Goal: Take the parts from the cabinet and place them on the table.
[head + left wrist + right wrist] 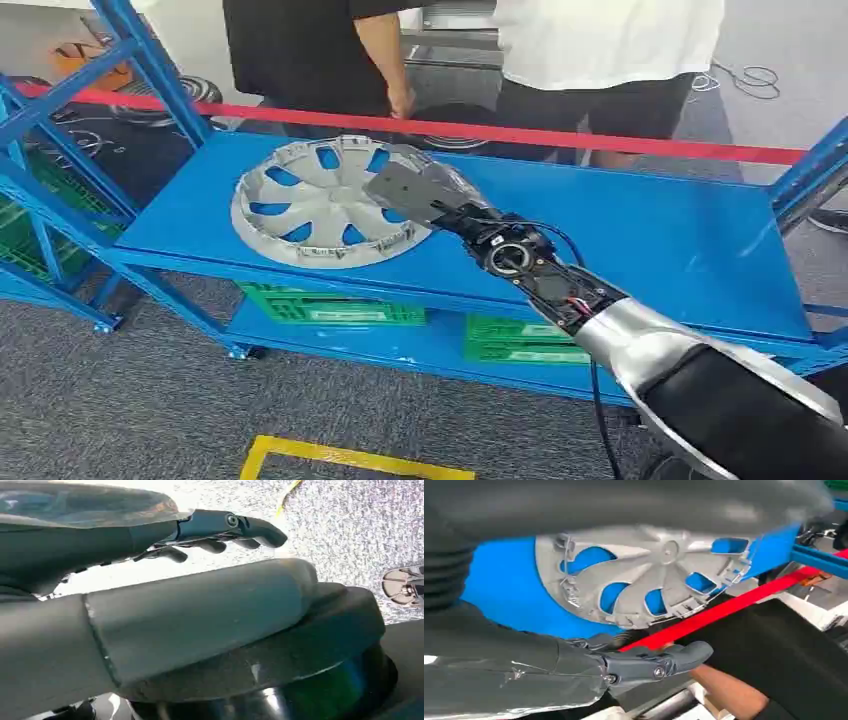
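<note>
Head view: robot hand (415, 187) open over hubcap (310, 205).

Floor: grey carpet (150, 400), yellow tape (340, 458) at bottom centre.
Furniture: blue rack (650, 240), green crates (330, 305) underneath.
Barrier: red band (560, 138) across the top.
People: 2 standing (600, 50) behind.

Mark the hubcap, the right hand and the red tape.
hubcap (300, 205): head view, on a silver spoke left of its centre.
right hand (418, 188): head view, on the grey back of the hand, over the hubcap's edge.
red tape (600, 140): head view, mid-span behind the shelf.
</note>
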`<state>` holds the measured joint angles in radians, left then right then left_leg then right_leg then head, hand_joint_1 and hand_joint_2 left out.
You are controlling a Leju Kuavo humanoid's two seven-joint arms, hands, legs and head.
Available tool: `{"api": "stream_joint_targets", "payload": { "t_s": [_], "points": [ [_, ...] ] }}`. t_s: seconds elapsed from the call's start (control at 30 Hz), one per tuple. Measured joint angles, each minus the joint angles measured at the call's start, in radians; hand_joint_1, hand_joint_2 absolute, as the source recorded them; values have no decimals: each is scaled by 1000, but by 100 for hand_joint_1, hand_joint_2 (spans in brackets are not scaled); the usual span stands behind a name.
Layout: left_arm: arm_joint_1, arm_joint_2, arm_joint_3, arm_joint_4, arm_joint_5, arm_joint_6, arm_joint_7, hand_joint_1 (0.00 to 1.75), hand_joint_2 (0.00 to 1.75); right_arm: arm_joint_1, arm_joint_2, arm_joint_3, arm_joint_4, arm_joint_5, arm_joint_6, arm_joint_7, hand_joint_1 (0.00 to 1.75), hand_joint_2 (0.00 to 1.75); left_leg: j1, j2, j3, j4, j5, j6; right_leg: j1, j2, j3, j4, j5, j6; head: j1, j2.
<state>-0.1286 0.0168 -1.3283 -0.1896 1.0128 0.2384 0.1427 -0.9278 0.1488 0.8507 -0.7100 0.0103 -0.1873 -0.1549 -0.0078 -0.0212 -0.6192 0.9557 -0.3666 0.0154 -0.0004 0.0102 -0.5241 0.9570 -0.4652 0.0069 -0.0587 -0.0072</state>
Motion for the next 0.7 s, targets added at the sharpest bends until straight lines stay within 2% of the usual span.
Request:
{"api": "stream_joint_targets", "payload": {
  "t_s": [0.13,0.17,0.2,0.23,0.3,0.33,0.37,0.4,0.43,0.47,0.5,0.53,0.57,0.63,0.67,0.7],
  "points": [
    [0,2,0,0,-3,2,-2,0,0,1,-5,0,-20,0,1,4,0,0,-2,0,0,1,-6,8,0,-1,6,-7,-1,8,0,0],
    [0,2,0,0,-3,2,-2,0,0,2,-5,0,-26,0,0,4,0,0,9,-1,11,-15,-2,12,7,-2,10,-9,-5,13,0,0],
    [0,1,0,0,-3,2,-2,0,0,4,-7,0,-29,0,-2,1,0,0,12,0,20,-25,1,13,3,-3,10,10,-17,16,0,0],
    [-1,2,0,0,-3,2,-2,0,0,3,-8,0,-30,0,-3,0,0,0,14,0,23,-27,3,16,1,-3,-15,62,-52,18,1,0],
    [-1,2,0,0,-3,2,0,0,0,9,-9,0,-32,0,-3,-4,0,0,14,-5,23,-27,2,17,-4,-3,-100,229,-128,25,1,0],
    [-1,2,0,0,-3,2,2,0,0,16,-12,0,-32,0,-3,-5,0,0,14,-10,23,-27,2,17,-8,-3,-136,297,-146,29,1,0],
    [0,2,0,0,-3,1,5,0,0,24,-14,0,-32,0,-3,-6,0,0,15,-17,23,-25,1,16,-12,-3,-149,312,-138,33,1,0],
    [0,2,-1,0,-3,1,5,0,0,28,-17,0,-32,0,-3,-6,0,0,17,-24,23,-23,-1,13,-15,-3,-138,280,-107,36,1,0],
    [0,2,-1,0,-3,1,8,0,0,30,-18,-1,-32,-1,-3,-6,0,0,20,-31,23,-19,-2,9,-19,-3,-109,211,-64,37,1,0],
    [0,2,-1,0,-3,1,8,0,0,30,-19,-2,-33,-3,-3,-6,0,0,23,-40,23,-12,-5,2,-23,5,-59,106,-11,40,1,0],
    [0,3,-1,0,-3,1,8,0,0,29,-20,-3,-33,-3,-3,-6,0,0,25,-47,21,-4,-10,-4,-31,35,-18,18,17,44,1,0],
    [-1,5,-1,0,-3,1,8,0,0,31,-22,-5,-33,-3,-3,-6,0,0,21,-54,17,-1,-11,-13,-20,49,-17,18,9,40,2,0],
    [-1,4,-1,0,-3,1,8,0,0,31,-22,-6,-35,-3,-3,-7,0,0,21,-58,16,1,-10,-18,-24,37,-18,15,13,28,-1,0],
    [0,4,-1,0,-3,1,8,0,0,32,-23,-8,-35,-4,-3,-6,0,0,25,-66,16,-11,-2,-32,-13,25,-19,17,14,13,0,0],
    [1,5,-1,0,-3,1,8,0,0,31,-23,-8,-37,-4,-3,-6,0,0,26,-72,13,-10,-1,-39,-19,16,-17,12,21,1,0,0],
    [2,6,-1,0,-3,1,8,0,0,31,-23,-8,-42,-4,-3,-7,0,0,26,-44,8,9,-13,-39,-21,5,-16,9,25,-6,0,0]
  ]
}}
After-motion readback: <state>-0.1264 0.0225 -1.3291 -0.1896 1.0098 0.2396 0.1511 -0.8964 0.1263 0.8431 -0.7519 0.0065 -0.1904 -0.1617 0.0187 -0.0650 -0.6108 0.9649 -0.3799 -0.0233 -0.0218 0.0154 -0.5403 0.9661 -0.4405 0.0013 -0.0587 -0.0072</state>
